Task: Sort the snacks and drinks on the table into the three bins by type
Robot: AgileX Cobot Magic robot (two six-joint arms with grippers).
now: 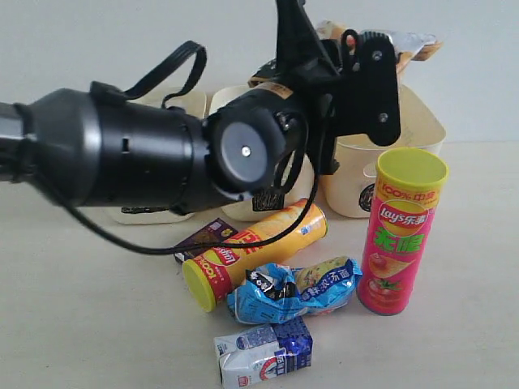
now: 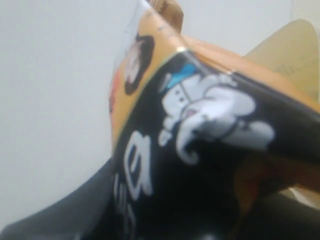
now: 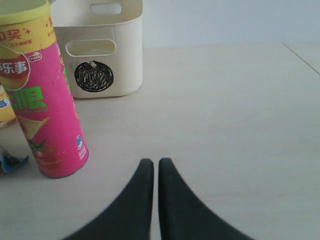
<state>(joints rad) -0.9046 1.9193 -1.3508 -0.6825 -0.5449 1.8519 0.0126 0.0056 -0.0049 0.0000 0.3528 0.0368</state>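
Note:
My left gripper [image 1: 379, 42] is shut on the orange-black-white bag [image 1: 413, 44] and holds it high over the right-hand bin [image 1: 426, 130], the one with the circle [image 3: 100, 50]. That bag [image 2: 200, 125] fills the left wrist view and hides the fingers. On the table, the yellow tube [image 1: 259, 247] lies on its side. The pink tube [image 1: 401, 235] stands upright. The blue bag [image 1: 296, 288], the milk carton [image 1: 263, 352] and the purple box [image 1: 207, 237] lie close by. My right gripper [image 3: 156, 167] is shut on nothing, low over bare table beside the pink tube [image 3: 45, 110].
The left arm's thick black body crosses the exterior view and hides most of the middle bin [image 1: 227, 93] and the left bin [image 1: 186, 99]. A white wall stands behind the bins. The right gripper is out of the exterior view.

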